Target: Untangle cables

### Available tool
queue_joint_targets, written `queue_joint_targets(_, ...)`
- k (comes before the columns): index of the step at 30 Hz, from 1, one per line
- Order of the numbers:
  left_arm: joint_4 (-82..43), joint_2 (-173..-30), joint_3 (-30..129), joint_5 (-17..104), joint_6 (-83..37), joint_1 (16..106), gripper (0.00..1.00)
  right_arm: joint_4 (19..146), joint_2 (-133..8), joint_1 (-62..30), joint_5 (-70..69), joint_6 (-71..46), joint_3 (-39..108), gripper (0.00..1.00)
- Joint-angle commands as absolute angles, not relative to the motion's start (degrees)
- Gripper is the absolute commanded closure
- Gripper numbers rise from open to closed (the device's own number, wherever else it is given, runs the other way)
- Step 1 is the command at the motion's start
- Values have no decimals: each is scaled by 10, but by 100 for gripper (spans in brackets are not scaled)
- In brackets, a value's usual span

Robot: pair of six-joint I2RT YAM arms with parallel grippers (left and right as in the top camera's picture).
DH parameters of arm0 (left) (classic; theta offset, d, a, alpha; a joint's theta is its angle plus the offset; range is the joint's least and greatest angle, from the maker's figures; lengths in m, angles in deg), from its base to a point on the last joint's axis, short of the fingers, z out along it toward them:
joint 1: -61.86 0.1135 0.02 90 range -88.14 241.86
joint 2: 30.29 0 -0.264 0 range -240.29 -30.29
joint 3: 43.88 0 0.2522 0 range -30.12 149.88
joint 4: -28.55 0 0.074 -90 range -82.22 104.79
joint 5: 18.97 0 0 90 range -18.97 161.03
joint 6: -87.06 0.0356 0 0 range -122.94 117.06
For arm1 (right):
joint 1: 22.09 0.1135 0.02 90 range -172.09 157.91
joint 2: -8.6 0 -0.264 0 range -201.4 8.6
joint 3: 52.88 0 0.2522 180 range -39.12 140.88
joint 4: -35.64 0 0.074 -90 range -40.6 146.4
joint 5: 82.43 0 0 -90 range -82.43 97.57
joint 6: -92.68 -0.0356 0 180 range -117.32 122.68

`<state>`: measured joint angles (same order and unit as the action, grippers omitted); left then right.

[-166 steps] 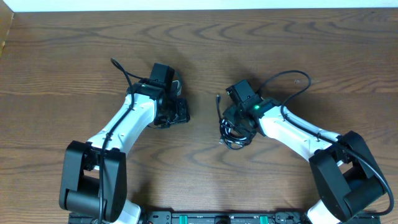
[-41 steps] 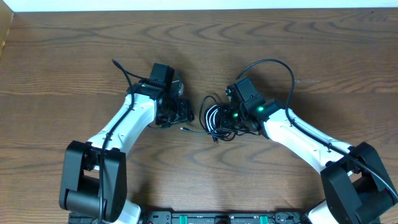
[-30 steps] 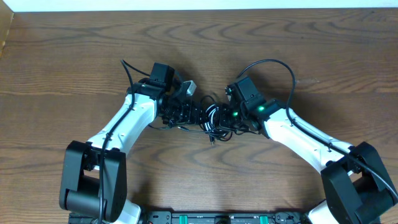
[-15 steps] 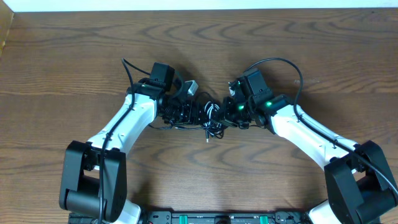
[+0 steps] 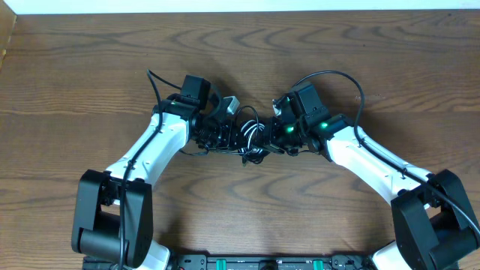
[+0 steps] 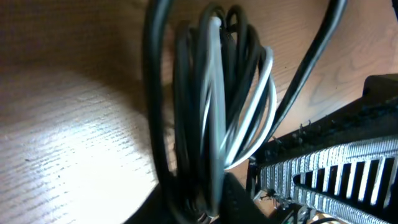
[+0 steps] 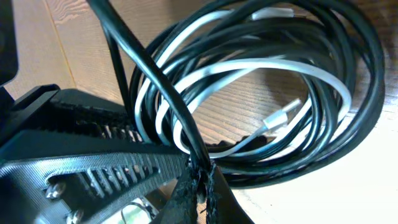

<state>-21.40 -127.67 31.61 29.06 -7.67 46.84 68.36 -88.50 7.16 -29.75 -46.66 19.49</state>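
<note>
The cables [image 5: 251, 139] are a tangled bundle of thin black cords and one white cord, hanging between my two grippers at the table's middle. My left gripper [image 5: 234, 138] reaches in from the left. In the left wrist view the cables [image 6: 211, 93] run straight through the left gripper [image 6: 202, 205], whose jaws are closing around the strands. My right gripper [image 5: 273, 138] comes from the right. It [image 7: 202, 180] is shut on one black cable, with the coil [image 7: 348, 93], the white cable [image 7: 298, 65] and a silver plug [image 7: 283, 118] beyond it.
A thick black arm cord [image 5: 346, 79] arcs above the right arm, and another [image 5: 154, 81] sticks out behind the left arm. The wooden table [image 5: 240, 45] stretches all around. Each wrist view shows the other gripper's ribbed finger [image 6: 336, 168] [image 7: 93, 155] close by.
The right gripper brought the bundle left to the left gripper. The left jaws are closing on the strands, and a loop now stands up between the grippers.
</note>
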Motion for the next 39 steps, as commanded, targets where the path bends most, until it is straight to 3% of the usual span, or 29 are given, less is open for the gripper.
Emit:
queue_joint_targets(1,-216,-1271,320,297,-76,471,92,680,-875,70,-320,-472,199,99)
queue_joint_targets(9,-216,-1271,320,297,-76,471,92,680,-875,67,-317,-472,199,97)
queue_joint_targets(13,-216,-1271,320,297,-77,471,92,683,-875,67,-316,-472,199,75)
queue_joint_targets(15,-216,-1271,320,297,-77,471,92,686,-875,69,-316,-472,199,71)
queue_joint_targets(27,-216,-1271,320,297,-77,471,92,743,-875,99,-188,-525,199,71)
queue_joint_targets(39,-216,-1271,320,297,-77,471,92,693,-875,121,-135,-577,199,76)
